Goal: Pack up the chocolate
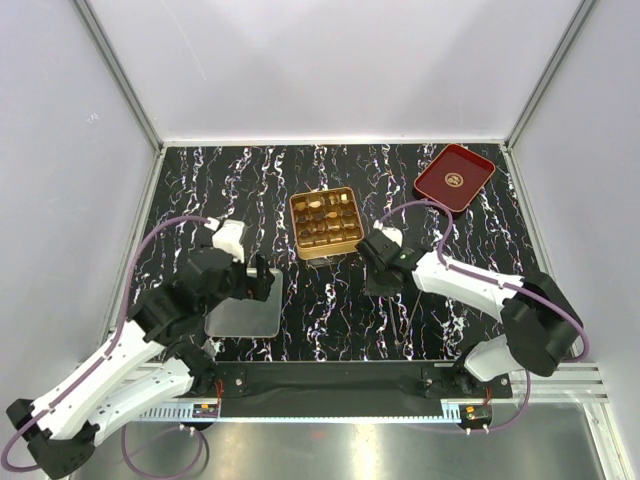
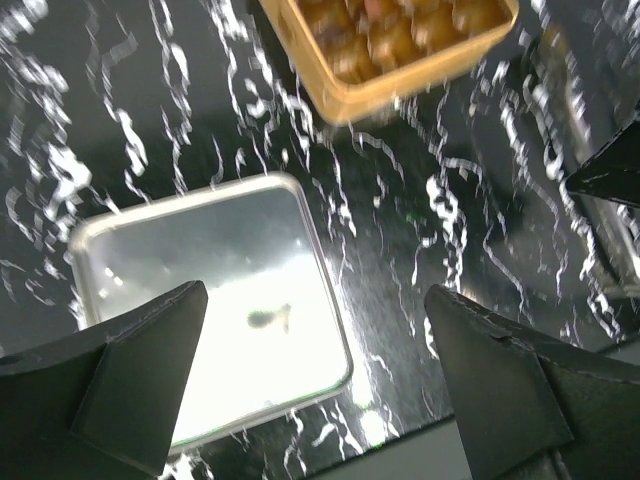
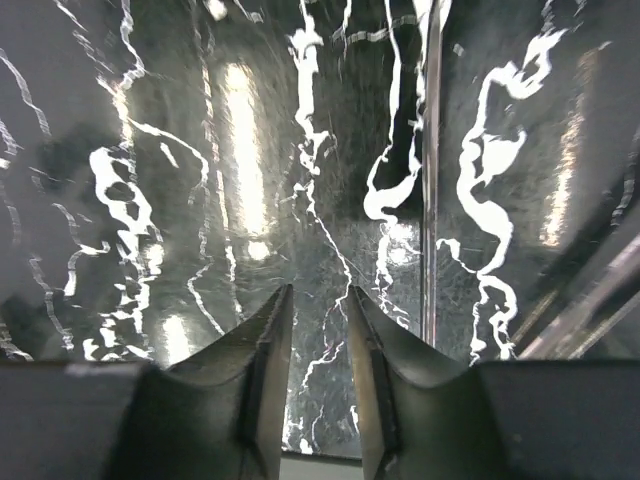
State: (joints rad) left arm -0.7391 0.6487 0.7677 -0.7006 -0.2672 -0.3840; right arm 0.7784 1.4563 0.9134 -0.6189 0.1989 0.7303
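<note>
Left arm: the left gripper (image 1: 258,283) hangs over a silver tray (image 1: 245,318) near the table's front edge. The left wrist view shows its jaws, which stand wide apart (image 2: 315,370) above the tray (image 2: 180,205). That view also shows a small dark speck on the tray floor, too blurred to identify

Centre: the gold tin (image 1: 330,251) lies on the black marbled table (image 1: 330,310), beyond the silver tray. The top view shows the whole grid, with the chocolate (image 1: 322,222) in its compartments. The left wrist view catches only one corner of the tin (image 2: 400,85), with brown pieces (image 2: 395,40) inside

Right arm: the right gripper (image 1: 372,258) sits just beside the tin's right front corner. Its wrist view shows the jaws narrowed to a slim gap (image 3: 318,295) with only glossy table surface between them

Far right: a dark red square tray (image 1: 472,168) lies at the back corner and appears in the top view alone
</note>
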